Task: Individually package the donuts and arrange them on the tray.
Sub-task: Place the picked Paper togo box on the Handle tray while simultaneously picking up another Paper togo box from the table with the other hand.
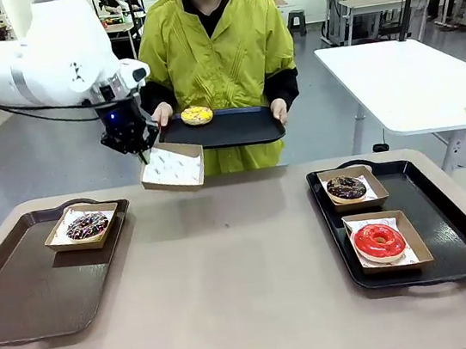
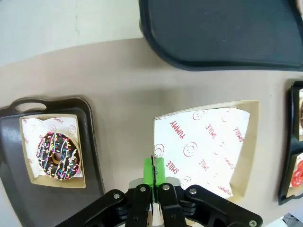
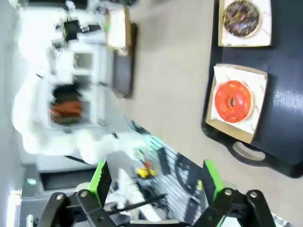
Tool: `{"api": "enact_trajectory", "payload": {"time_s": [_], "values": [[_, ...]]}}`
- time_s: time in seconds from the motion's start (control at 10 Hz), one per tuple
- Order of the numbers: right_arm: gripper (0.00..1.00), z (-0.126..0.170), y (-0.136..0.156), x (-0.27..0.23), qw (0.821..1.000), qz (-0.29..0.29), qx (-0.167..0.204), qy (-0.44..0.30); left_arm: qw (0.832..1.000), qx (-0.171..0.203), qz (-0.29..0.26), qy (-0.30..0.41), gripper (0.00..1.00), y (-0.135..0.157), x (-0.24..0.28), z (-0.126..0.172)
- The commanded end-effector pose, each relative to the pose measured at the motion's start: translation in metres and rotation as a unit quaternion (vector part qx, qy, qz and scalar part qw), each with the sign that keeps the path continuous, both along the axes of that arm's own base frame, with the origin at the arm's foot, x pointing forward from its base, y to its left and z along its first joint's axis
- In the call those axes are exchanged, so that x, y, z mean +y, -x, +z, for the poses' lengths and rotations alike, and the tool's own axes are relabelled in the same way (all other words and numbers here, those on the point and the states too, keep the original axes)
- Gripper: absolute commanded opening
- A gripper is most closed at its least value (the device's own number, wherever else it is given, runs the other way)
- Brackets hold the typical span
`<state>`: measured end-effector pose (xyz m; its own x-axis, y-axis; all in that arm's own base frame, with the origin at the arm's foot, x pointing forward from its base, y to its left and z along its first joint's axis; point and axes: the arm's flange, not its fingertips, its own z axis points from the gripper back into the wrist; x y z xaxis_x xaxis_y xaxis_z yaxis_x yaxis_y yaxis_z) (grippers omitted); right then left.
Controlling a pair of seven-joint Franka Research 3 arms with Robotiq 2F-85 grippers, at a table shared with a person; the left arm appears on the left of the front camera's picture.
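Red donut (image 1: 379, 241), chocolate donut (image 1: 346, 187), sprinkled donut (image 1: 87, 226) boxed; yellow donut (image 1: 197, 114) unboxed.

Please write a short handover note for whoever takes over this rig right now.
Left end effector: shut on the empty box, held in the air near the person's tray.
Right end effector: open, empty.
Done: sprinkled chocolate donut boxed on the left tray; dark chocolate donut and red donut boxed on the right tray.
Left: box the yellow donut, then place it on a tray.

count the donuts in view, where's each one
4: yellow sprinkled donut on the person's held tray; sprinkled chocolate donut boxed on the left tray; dark chocolate donut and red donut boxed on the right tray.
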<state>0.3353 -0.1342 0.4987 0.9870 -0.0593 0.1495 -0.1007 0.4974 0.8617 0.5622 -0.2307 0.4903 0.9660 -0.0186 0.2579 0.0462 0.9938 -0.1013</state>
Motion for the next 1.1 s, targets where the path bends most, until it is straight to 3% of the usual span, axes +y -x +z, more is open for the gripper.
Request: {"api": "enact_trajectory", "payload": {"time_s": [0.0,0.5,0.7,0.8,1.0], "values": [[1.0,-0.031,0.007,-0.028,0.996,-0.042,-0.006,-0.076,1.0,0.003,0.019,-0.003,0.0,-0.008,-0.006,0.015],[1.0,-0.114,0.019,-0.06,0.989,-0.07,0.027,-0.128,0.999,0.022,0.043,-0.011,0.0,-0.041,-0.007,0.028],[1.0,-0.113,0.008,-0.053,0.991,-0.073,0.001,-0.109,0.998,0.029,0.046,-0.012,0.0,-0.039,-0.006,0.027],[1.0,-0.119,0.023,-0.06,0.99,-0.073,0.039,-0.116,0.999,0.022,0.03,-0.001,0.0,-0.035,-0.002,0.023],[1.0,-0.119,0.023,-0.06,0.99,-0.073,0.039,-0.116,0.999,0.022,0.03,-0.001,0.0,-0.035,-0.002,0.023]]}}
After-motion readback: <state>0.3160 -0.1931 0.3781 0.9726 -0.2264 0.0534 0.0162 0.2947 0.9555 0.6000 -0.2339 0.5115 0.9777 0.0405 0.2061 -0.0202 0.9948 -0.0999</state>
